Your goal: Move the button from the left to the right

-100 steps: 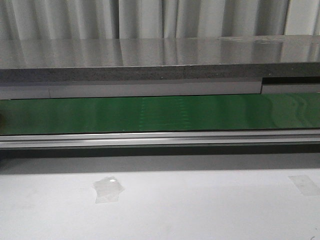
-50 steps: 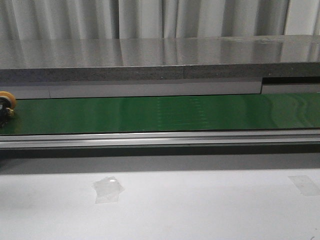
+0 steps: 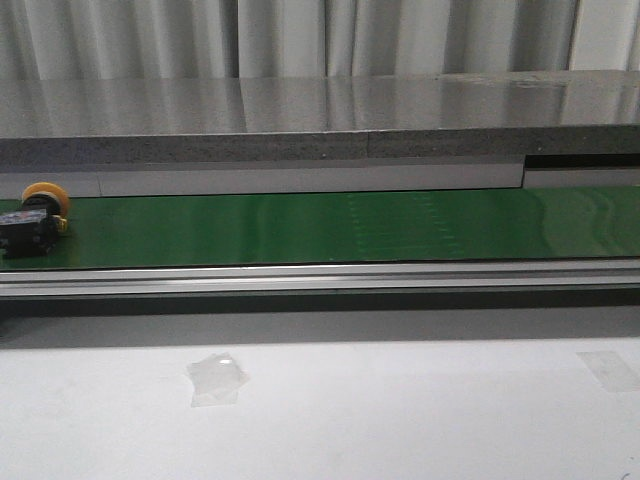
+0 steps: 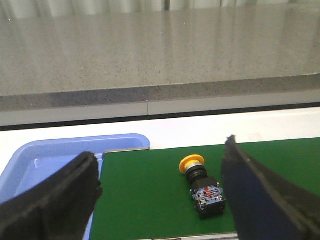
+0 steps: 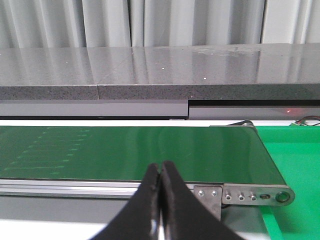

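Green conveyor belt (image 4: 150, 190) carries the button (image 4: 202, 185), lying on its side with its yellow cap away from the left gripper (image 4: 160, 200), between that pincer's widely spread fingers (image 4: 255, 195) and beside a blue tray (image 4: 50, 160), while the right gripper (image 5: 161, 200) is pressed together, empty.

Industrial test bench or lab, not a home. Long green conveyor belt (image 3: 330, 228) in an aluminium rail (image 3: 320, 277), grey stone-like counter (image 3: 300, 120) behind, pale curtains (image 3: 300, 38) as backdrop. Blue plastic bin (image 4: 45, 160) at the belt's end.
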You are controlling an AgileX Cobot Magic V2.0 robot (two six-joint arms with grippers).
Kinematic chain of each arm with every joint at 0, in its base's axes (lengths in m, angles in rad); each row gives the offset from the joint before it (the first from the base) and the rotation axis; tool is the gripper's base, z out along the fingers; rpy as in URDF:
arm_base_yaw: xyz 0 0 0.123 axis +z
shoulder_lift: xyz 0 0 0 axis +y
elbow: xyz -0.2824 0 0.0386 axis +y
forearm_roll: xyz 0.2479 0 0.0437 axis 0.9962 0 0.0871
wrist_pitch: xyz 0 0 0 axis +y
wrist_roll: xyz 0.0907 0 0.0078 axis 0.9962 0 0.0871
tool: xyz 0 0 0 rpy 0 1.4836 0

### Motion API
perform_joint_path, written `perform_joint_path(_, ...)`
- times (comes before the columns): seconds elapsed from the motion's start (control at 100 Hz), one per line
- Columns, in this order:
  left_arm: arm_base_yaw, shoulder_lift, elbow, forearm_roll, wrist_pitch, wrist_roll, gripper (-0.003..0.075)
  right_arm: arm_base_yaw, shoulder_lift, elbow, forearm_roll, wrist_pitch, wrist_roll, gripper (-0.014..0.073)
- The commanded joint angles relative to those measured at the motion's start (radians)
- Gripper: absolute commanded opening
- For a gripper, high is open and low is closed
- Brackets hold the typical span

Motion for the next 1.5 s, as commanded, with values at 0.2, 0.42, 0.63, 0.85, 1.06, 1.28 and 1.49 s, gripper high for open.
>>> perform_joint_path(0.2,-0.009,-0.218,0.097,-0.007,-0.044,-0.001,0.0503,0.001,-0.014,-0.016,-0.007,-0.082,-0.002,-0.0068)
perform_joint_path(0.42,-0.009,-0.292,0.128,-0.007,-0.048,-0.001,0.0492,0.001,-0.014,-0.016,-0.007,-0.082,-0.002,-0.0068)
perform_joint_path(0.63,-0.009,-0.292,0.128,-0.007,-0.048,-0.001,0.0363,0.001,-0.014,-0.016,-0.007,-0.082,-0.002,-0.0068)
perform_joint_path(0.85,-0.009,-0.292,0.128,-0.007,-0.047,-0.001,0.0090,0.001,-0.014,-0.016,-0.007,-0.082,-0.002,-0.0068)
perform_joint_path(1.06,-0.009,-0.292,0.128,-0.007,-0.047,-0.001,-0.0020,0.001,-0.014,-0.016,-0.007,-0.082,-0.002,-0.0068)
perform_joint_path(1.28,-0.009,-0.292,0.128,-0.007,-0.047,-0.001,-0.0020,0.001,-0.014,-0.016,-0.007,-0.085,-0.002,-0.0068)
perform_joint_path(1.49,-0.009,-0.292,0.128,-0.007,-0.047,-0.001,-0.0020,0.001,-0.014,-0.017,0.004,-0.105,-0.002,-0.0068)
